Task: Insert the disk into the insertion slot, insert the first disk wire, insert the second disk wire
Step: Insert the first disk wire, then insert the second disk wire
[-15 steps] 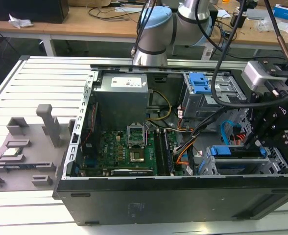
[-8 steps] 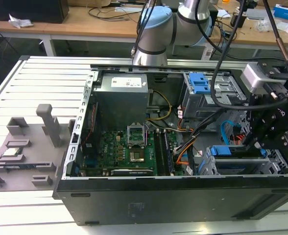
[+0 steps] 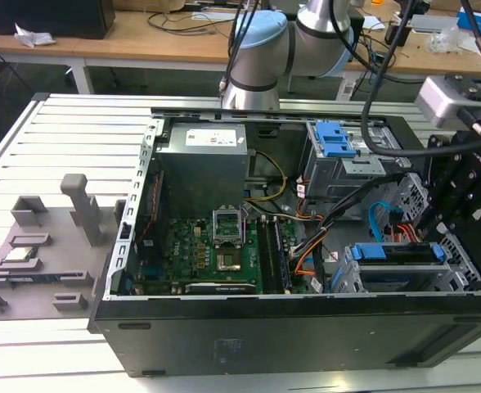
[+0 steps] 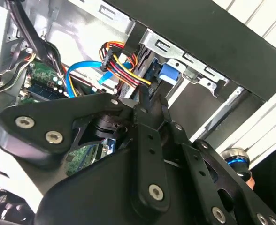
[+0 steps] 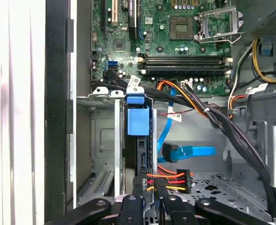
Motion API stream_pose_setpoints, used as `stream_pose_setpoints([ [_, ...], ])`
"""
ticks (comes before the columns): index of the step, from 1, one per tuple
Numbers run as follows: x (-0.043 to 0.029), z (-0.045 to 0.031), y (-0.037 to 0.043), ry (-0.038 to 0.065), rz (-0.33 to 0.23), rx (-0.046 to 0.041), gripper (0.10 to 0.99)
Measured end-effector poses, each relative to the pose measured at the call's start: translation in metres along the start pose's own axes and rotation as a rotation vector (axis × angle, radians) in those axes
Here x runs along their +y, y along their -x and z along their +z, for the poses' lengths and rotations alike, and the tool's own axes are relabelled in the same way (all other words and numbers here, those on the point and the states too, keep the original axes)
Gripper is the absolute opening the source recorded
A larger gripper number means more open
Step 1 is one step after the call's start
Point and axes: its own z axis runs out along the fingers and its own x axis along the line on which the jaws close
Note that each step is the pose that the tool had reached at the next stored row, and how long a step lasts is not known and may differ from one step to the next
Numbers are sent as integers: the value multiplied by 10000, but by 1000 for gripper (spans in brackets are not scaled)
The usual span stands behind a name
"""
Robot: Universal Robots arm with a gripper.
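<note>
My pincer [image 5: 148,188] grips the end of the first disk wire [image 5: 173,180], right against the disk [image 5: 138,121]. The disk sits edge-on inside the insertion slot [image 5: 103,140]. The second disk wire [image 5: 194,151] lies loose near them, inside the open computer case [image 3: 249,336] on the worktop [image 3: 60,131].

Open black case [image 3: 224,340]: green motherboard [image 3: 193,246], grey power supply [image 3: 201,168] adjoining. Grey fixture [image 3: 44,246] outside case, exterior view's left.
</note>
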Motion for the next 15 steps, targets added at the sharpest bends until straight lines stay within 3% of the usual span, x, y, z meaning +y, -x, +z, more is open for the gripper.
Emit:
stream_pose_setpoints([
  [1,1,-13,8,0,1,-3,227],
  [3,2,-50,28,0,0,0,106],
  [6,4,-85,37,0,0,-1,106],
  [15,5,-94,37,0,0,-1,106],
])
